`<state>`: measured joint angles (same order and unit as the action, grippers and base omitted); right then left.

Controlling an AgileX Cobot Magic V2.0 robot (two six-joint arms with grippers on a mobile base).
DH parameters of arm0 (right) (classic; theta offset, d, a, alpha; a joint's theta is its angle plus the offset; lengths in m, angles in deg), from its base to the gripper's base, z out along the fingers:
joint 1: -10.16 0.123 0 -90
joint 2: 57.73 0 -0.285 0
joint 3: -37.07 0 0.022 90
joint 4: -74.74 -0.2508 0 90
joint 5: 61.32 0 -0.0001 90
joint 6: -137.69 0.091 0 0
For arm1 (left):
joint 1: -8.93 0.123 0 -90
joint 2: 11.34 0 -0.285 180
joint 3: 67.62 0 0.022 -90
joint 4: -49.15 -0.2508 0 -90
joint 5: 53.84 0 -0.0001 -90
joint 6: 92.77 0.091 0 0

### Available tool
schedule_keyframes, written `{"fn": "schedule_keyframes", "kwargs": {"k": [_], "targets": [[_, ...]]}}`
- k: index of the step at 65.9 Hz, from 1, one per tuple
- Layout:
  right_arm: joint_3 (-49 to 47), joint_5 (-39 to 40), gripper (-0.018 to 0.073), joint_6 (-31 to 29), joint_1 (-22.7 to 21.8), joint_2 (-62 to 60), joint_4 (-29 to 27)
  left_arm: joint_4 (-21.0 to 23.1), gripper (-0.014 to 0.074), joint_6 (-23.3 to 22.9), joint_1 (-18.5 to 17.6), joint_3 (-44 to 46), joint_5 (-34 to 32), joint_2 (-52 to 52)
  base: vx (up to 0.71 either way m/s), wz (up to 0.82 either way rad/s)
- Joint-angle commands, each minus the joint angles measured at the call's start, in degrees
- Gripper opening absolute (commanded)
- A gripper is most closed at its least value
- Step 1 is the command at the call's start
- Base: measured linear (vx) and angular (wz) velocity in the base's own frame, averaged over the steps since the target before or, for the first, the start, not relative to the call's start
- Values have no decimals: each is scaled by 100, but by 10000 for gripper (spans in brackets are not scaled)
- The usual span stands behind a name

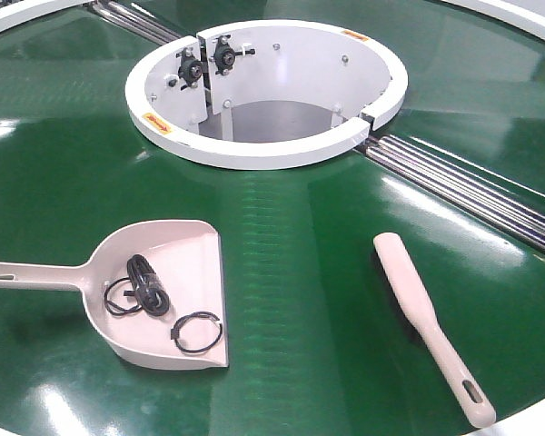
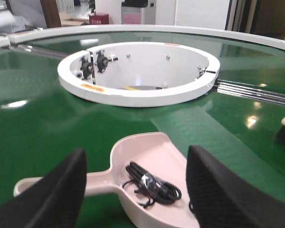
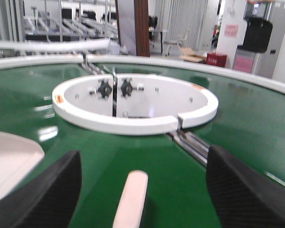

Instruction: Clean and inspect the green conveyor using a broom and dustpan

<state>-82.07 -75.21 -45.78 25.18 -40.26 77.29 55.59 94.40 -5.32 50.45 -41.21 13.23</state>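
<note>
Hovering over the dustpan [image 2: 152, 164], left gripper [image 2: 135, 190] spreading wide, right gripper [image 3: 142, 190] gaping likewise, facing the broom [image 3: 131, 197] on the green conveyor [image 1: 300, 236].

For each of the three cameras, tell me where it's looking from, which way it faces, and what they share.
Exterior front view: high up, angled down on the green conveyor, dustpan on the left of the picture, broom on the right; a dark bit of the right gripper shows at the right edge.
Left wrist view: low, behind the open left gripper, facing the dustpan.
Right wrist view: low, behind the open right gripper, facing the broom.
All share the white ring.
</note>
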Motion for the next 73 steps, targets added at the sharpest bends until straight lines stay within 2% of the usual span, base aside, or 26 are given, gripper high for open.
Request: {"fn": "schedule_keyframes", "kwargs": {"k": [1, 6, 13, 17, 18, 33, 73], "targets": [[55, 543, 507, -83, -29, 58, -33, 34, 374, -131, -27, 42, -591, 47, 0, 0], [112, 535, 426, -83, -29, 58, -110, -113, 256, -129, -27, 25, -551, 47, 0, 0], [120, 508, 171, -83, -29, 58, -123, -276, -12, -123, -27, 25, -496, 47, 0, 0], [120, 508, -5, -83, -29, 58, -123, -269, -8, -121, -27, 25, -516, 47, 0, 0], [120, 508, -16, -67, -29, 58, -138, -269, -8, -121, -27, 25, -530, 47, 0, 0], [120, 507, -8, -68, -29, 58, -132, -262, -7, -117, -27, 25, -977, 47, 0, 0], [120, 507, -9, -80, -29, 58, -127, -258, -7, -117, -27, -36, -945, 47, 0, 0]]}}
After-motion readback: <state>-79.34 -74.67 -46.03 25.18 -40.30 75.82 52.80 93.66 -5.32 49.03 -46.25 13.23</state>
